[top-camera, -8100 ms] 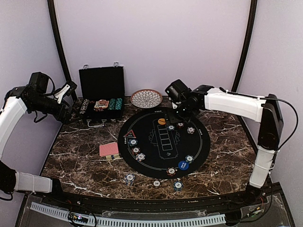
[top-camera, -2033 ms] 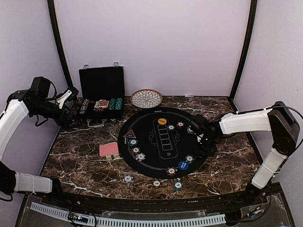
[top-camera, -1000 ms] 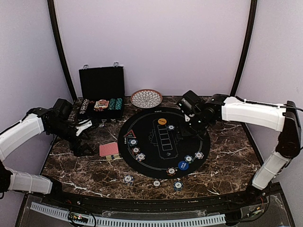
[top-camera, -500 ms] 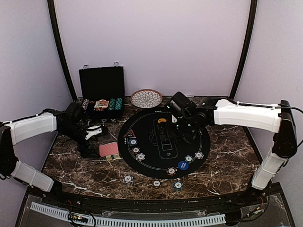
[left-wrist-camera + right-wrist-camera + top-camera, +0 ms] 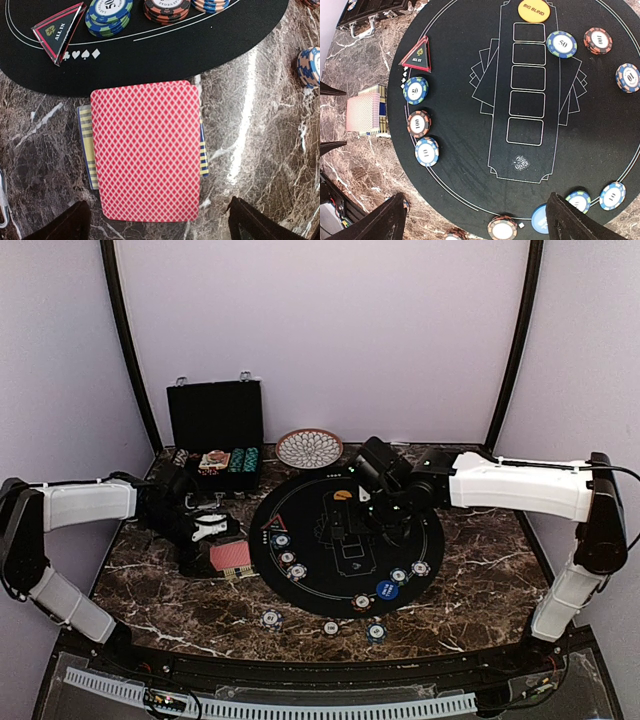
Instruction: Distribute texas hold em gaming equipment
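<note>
Lying centred between spread left jaws: red-backed cards (image 5: 146, 150), untouched.

- Table (image 5: 480, 540): dark brown marble-look stone w/ white veins, polished, glossy; light glare streaks in left wrist view.
- Mat (image 5: 470, 165): black, matt, cloth- or felt-like, thin white printed lines, no shine.
- Cards (image 5: 147, 150): red diamond-print backs, smooth coated paper, slight sheen.
- Chips (image 5: 109, 17): hard plastic or clay look, striped edges, printed centre labels, low gloss.
- Triangle marker (image 5: 57, 30): red-rimmed, clear glossy plastic edge.
- Orange disc (image 5: 532, 10): smooth plastic, semi-matt.
- Case (image 5: 215, 420): black, dull inside; small shiny metal latches on top.
- Dish (image 5: 309, 448): patterned, prob. glazed ceramic.
- Right arm (image 5: 515, 485): white smooth plastic shell, black matt joints.
</note>
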